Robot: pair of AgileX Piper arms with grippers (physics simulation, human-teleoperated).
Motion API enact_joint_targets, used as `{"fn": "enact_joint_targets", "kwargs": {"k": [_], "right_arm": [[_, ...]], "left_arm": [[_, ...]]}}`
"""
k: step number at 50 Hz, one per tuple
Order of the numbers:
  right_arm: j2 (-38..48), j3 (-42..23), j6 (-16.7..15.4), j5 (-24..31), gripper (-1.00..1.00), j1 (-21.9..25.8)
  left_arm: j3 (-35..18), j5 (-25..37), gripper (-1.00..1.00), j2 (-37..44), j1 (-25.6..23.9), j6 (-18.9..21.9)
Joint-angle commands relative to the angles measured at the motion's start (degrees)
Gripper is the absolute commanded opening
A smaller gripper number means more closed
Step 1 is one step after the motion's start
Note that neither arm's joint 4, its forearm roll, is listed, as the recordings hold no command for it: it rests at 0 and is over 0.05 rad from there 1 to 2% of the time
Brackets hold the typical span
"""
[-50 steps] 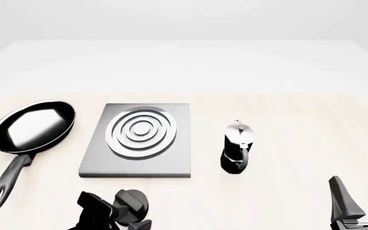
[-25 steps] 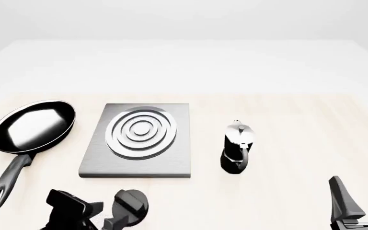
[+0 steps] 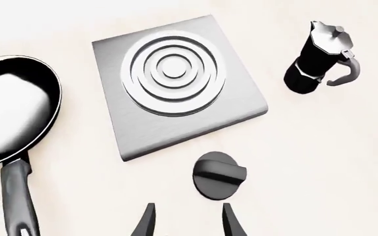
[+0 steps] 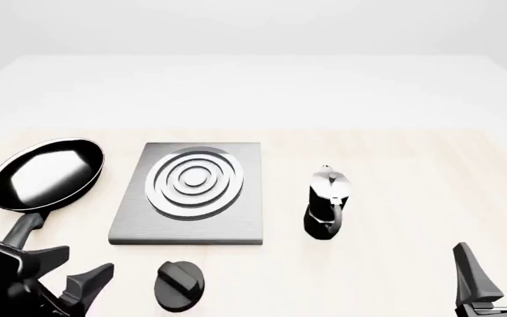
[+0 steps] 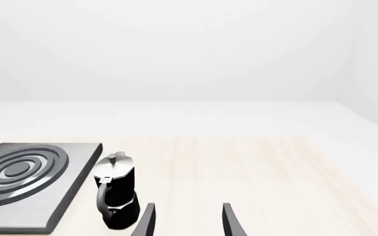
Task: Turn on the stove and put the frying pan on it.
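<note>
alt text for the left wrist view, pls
The open left hand hovers just short of a round black ridged knob on a pale table. Beyond sit a square grey stove plate with silver rings, a glossy black frying pan and a black-and-silver moka pot.

front: high, looking forward-down | wrists: low, nearer | all share stove (image 4: 188, 193), moka pot (image 4: 326, 203)
</note>
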Motion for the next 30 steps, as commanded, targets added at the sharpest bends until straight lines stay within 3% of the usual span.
{"fn": "enact_joint_targets", "kwargs": {"k": [1,17,23,30], "right_arm": [[0.0,0.0,0.0,0.0,1.00,0.0],[0.0,0.0,0.0,0.0,1.00,0.0],[0.0,0.0,0.0,0.0,1.00,0.0],[0.0,0.0,0.0,0.0,1.00,0.0]], "left_arm": [[-7.7,8.9,1.00,-4.2,7.0,5.9],[-10.7,13.0,1.00,-4.9,19.1,11.9],[-15.3,16.0,1.00,-4.8,24.8,15.2],[-17.3,17.8,1.00,-4.9,25.8,16.1]]}}
